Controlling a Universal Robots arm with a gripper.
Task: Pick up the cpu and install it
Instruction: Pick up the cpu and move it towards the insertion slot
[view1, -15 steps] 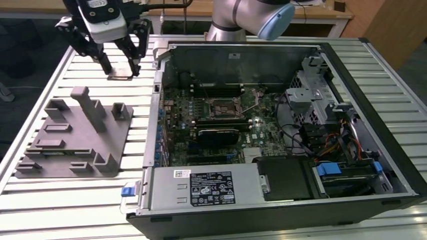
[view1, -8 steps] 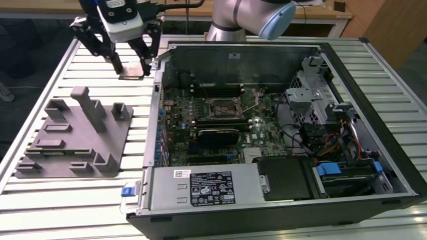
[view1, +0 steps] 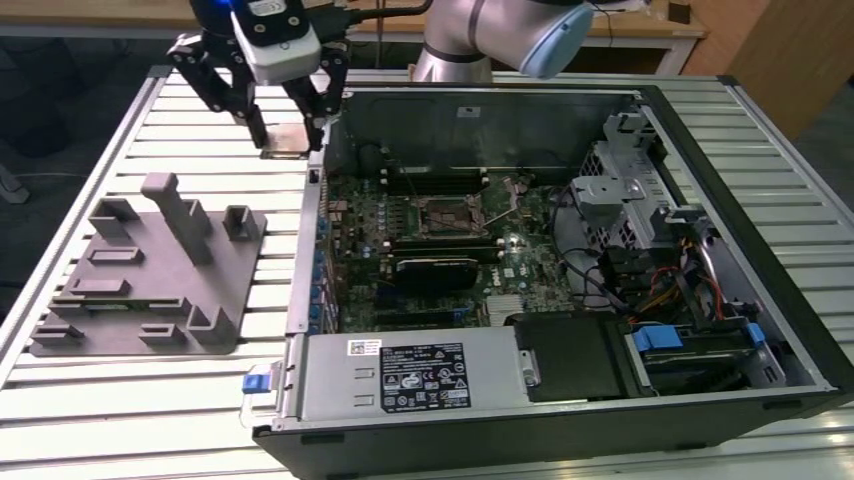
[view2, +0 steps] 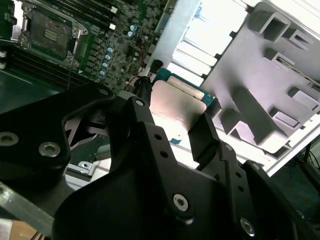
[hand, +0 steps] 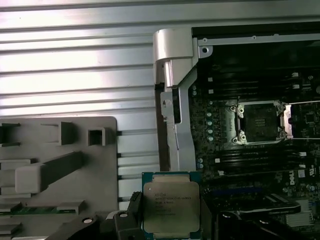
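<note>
Silver-topped and flat, the cpu (view1: 286, 146) is pinched in the hand (view1: 283, 128). The two black fingers (view1: 251, 120) press on opposite edges, and the shiny face is turned up toward the wrist. In the exterior view it hangs over the slatted desk (view1: 134, 140), outside the open computer case and just beside the case's side wall (hand: 175, 100). By my reading it is raised clear of the slats, not resting on them. The grey plastic plate (view1: 147, 290) lies on the desk on the far side of the hand from the case, well apart from the cpu.

What matters is where the socket (view1: 447, 212) lies from the cpu. It sits on the green board inside the case, on the other side of that side wall, off toward the exterior view's right. The wall stands between the two, so the cpu is near the case but not over the board.

In the first wrist view the socket (hand: 260, 122) looks open and empty, with its metal cover swung aside. The cpu's (hand: 171, 205) edges run roughly square with the socket's frame. I judge the cpu picked up but not yet installed.
</note>
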